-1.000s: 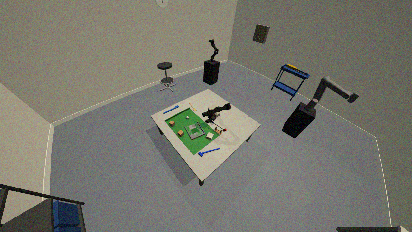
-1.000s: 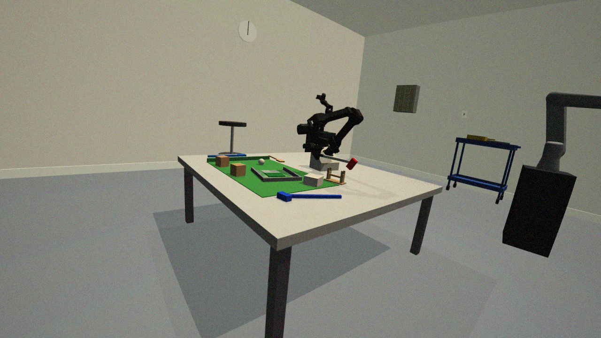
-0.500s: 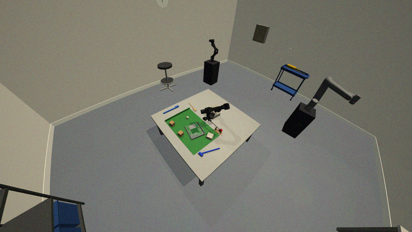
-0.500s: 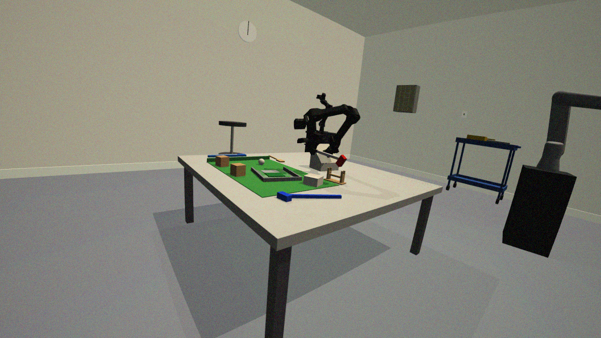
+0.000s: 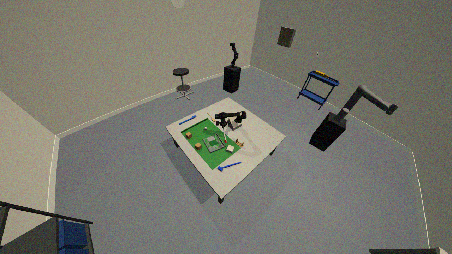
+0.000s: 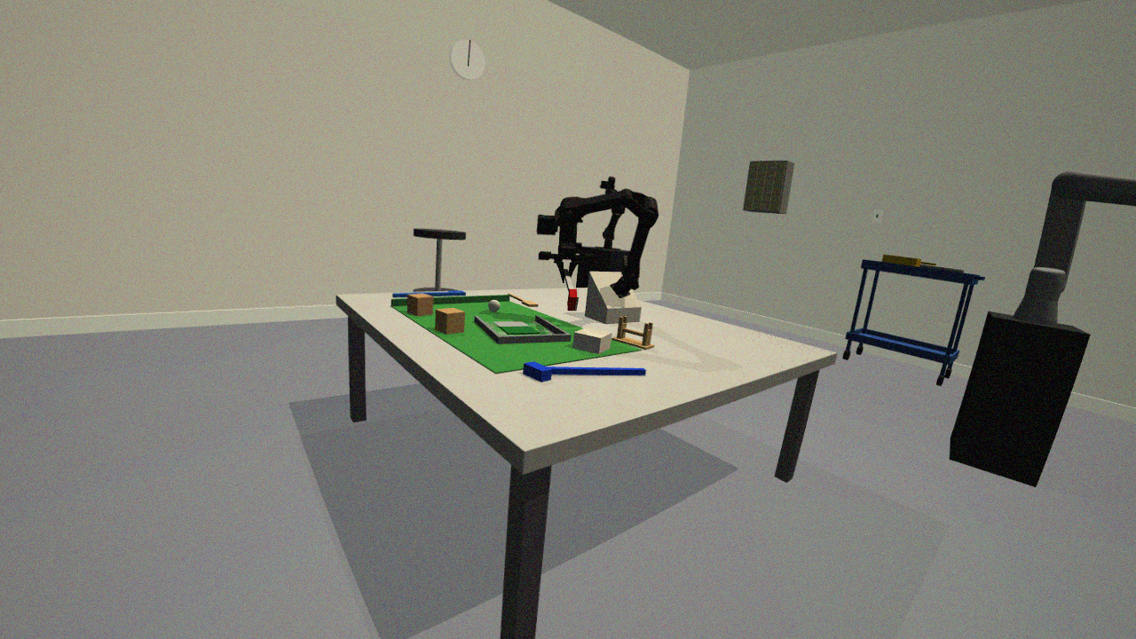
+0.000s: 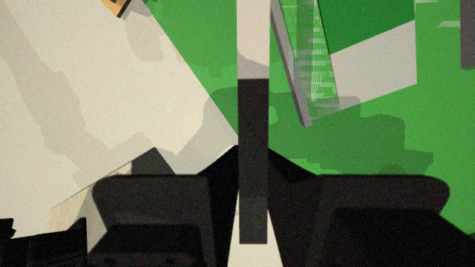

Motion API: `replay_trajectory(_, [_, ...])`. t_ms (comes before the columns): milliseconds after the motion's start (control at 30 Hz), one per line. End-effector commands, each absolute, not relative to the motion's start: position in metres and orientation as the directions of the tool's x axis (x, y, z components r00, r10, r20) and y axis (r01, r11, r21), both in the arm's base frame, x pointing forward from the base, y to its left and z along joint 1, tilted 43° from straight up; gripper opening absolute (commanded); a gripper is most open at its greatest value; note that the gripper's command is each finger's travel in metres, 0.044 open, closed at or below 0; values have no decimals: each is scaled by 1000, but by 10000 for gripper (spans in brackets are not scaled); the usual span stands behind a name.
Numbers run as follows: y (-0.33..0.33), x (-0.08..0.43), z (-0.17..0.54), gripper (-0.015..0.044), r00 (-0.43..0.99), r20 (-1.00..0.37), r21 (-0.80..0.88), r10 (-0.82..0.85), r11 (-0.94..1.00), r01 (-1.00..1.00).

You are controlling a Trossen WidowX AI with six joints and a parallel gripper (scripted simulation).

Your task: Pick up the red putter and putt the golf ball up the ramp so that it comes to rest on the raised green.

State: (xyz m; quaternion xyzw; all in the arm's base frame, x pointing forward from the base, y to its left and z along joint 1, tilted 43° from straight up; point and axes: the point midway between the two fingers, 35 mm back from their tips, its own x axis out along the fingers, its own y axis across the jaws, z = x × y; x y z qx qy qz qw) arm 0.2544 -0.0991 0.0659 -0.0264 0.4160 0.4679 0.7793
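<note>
My gripper (image 5: 223, 125) (image 6: 565, 273) (image 7: 249, 150) is shut on the dark grip of the red putter (image 5: 224, 134) (image 6: 571, 300) (image 7: 253, 37). The putter's pale shaft hangs down steeply and its red head is low near the right edge of the green mat; whether it touches anything is not clear. The white golf ball (image 5: 205, 128) (image 6: 493, 304) lies on the mat towards the back, apart from the putter, and is not visible in the wrist view. The raised green (image 5: 213, 142) (image 6: 520, 327) (image 7: 367, 22) sits within a grey border, with a grey ramp (image 7: 375, 74) at its edge.
Wooden blocks (image 5: 188, 135) (image 5: 198, 145) stand on the mat's left side. A white block (image 5: 230, 149) (image 6: 592, 341) and a small wooden rack (image 6: 637, 342) are near its right corner. A blue club (image 5: 230, 165) (image 6: 595, 371) lies in front. A grey wedge (image 6: 615, 310) stands beside the arm.
</note>
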Motion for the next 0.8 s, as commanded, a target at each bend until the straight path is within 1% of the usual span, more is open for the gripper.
replay_trajectory(0, [-129, 248, 45, 0, 219, -694, 442, 686, 646, -622])
replay_trajectory(367, [-188, 216, -6, 0, 208, -731, 604, 650, 758, -246])
replay_trajectory(767, [-232, 168, -58, 0, 182, -754, 656, 631, 737, 164])
